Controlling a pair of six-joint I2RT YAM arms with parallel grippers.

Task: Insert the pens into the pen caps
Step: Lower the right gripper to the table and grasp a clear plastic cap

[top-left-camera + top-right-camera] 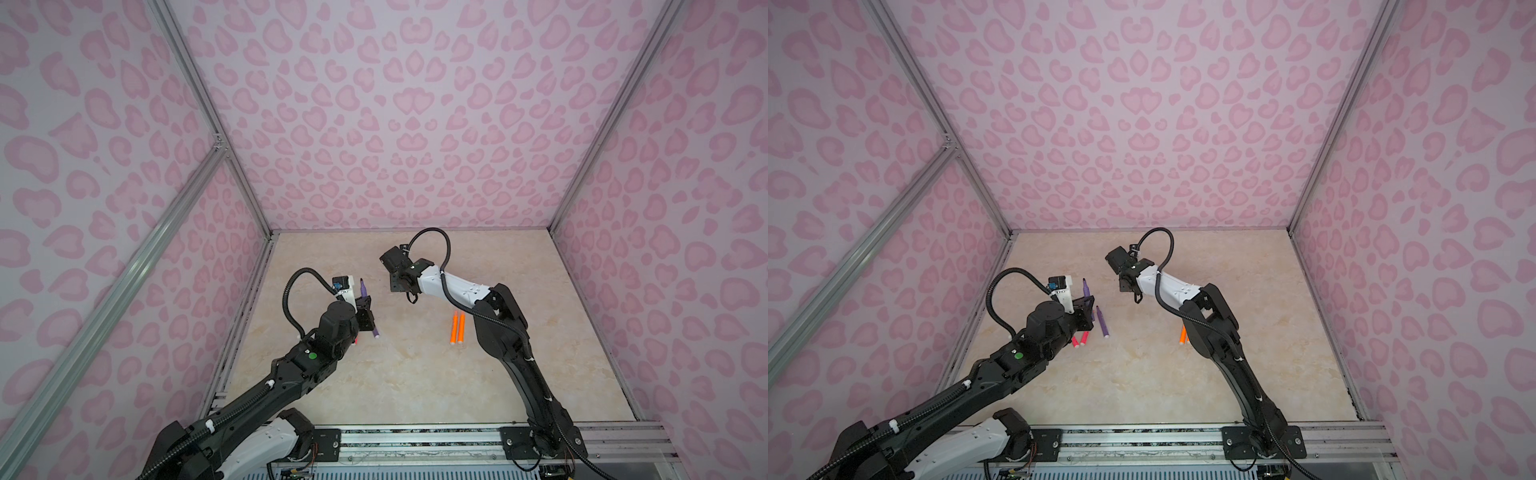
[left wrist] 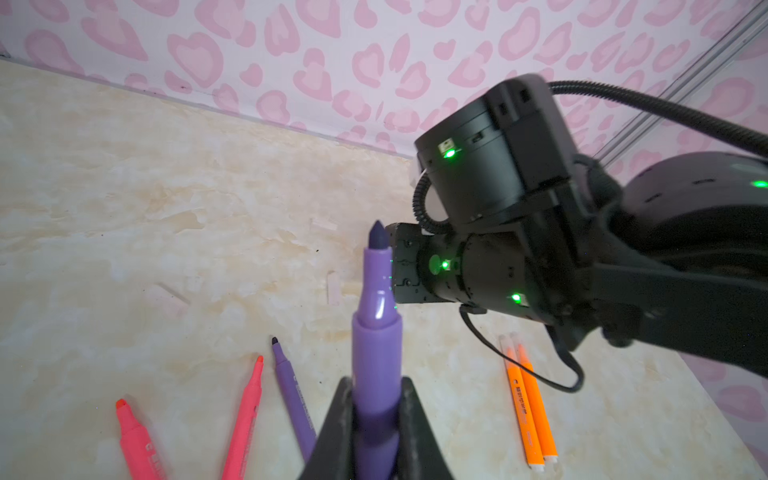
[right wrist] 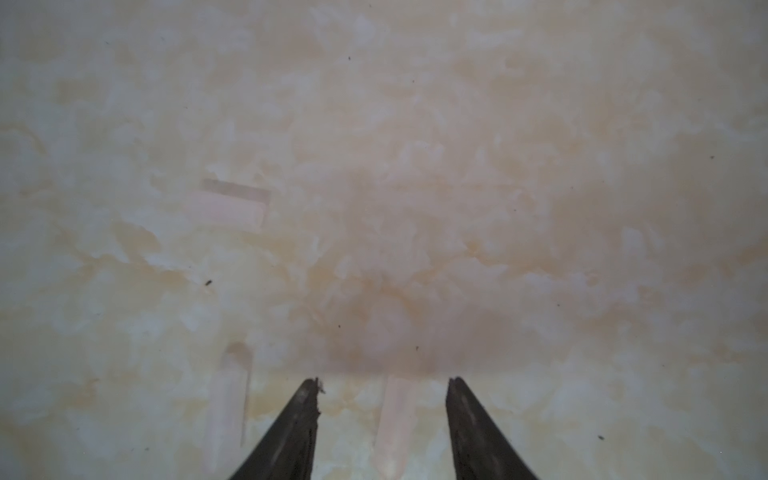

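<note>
Grip sits low on the purple pen [image 2: 376,332], left gripper [image 2: 377,386] clamped, leaving its tip up and free for capping. Right gripper [image 3: 384,380] straddles a clear cap [image 3: 395,419] lying on the table [image 3: 540,166], jaws apart, apparently to pick it up.

Lab enclosure: aluminium frame [image 1: 196,83], pink-patterned walls [image 1: 415,124]

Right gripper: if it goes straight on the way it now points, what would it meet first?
The right gripper points down at the beige table. It would probably first meet the clear pen cap lying between its open jaws, though the depth is unclear.
</note>
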